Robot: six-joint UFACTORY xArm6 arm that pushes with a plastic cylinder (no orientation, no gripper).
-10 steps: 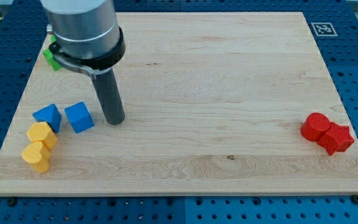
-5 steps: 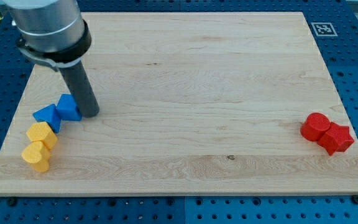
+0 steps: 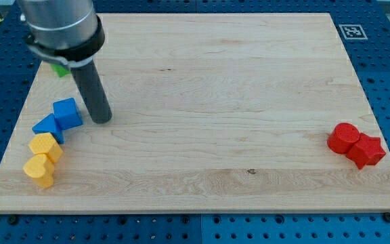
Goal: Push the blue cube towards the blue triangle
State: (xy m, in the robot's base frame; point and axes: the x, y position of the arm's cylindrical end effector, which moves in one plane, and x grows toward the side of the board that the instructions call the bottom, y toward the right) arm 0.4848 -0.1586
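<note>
The blue cube [image 3: 67, 112] lies near the board's left edge, touching the blue triangle [image 3: 47, 126] just below and left of it. My tip [image 3: 101, 120] rests on the board a short way to the right of the blue cube, with a small gap between them. The dark rod rises from the tip up to the grey arm at the view's top left.
Two yellow blocks [image 3: 43, 146] [image 3: 39, 169] sit below the blue triangle at the view's left. A green block [image 3: 60, 68] peeks out behind the arm at the top left. Two red blocks [image 3: 344, 137] [image 3: 367, 150] lie at the right edge of the wooden board [image 3: 215, 102].
The tip pushed the blue cube left until it met the blue triangle. The tip has now drawn back slightly to the right of the cube.
</note>
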